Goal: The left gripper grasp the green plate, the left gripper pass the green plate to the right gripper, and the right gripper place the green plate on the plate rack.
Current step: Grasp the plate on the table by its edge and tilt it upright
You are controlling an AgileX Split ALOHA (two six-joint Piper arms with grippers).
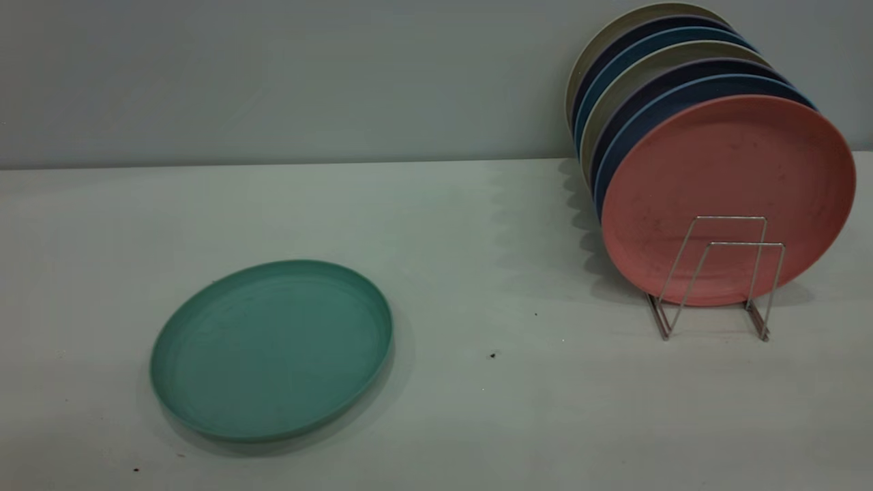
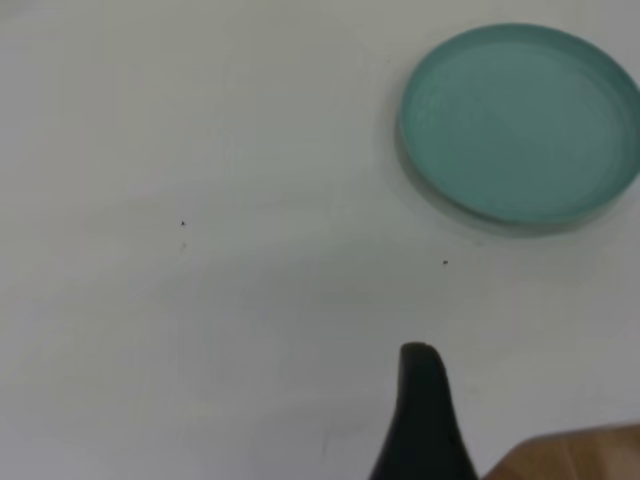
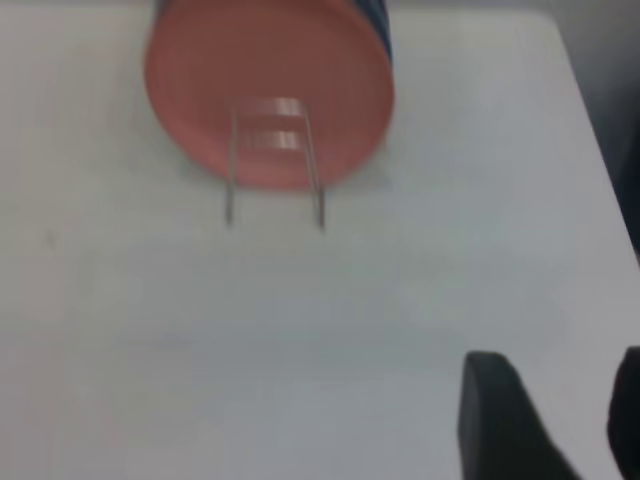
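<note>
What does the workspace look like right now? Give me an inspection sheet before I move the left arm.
Surface: pale table, a few small dark specks.
Green plate: lying flat, rim up, untouched.
Plate rack: loaded with upright plates, salmon-pink plate foremost; two front wire loops free.
Clutter: nothing seen.
Left gripper: one finger visible, well short of the green plate.
Right gripper: open, empty, facing the plate rack from a distance.
Cables: nothing seen.
Surroundings: plain grey wall; brown surface at the left wrist view's corner.
</note>
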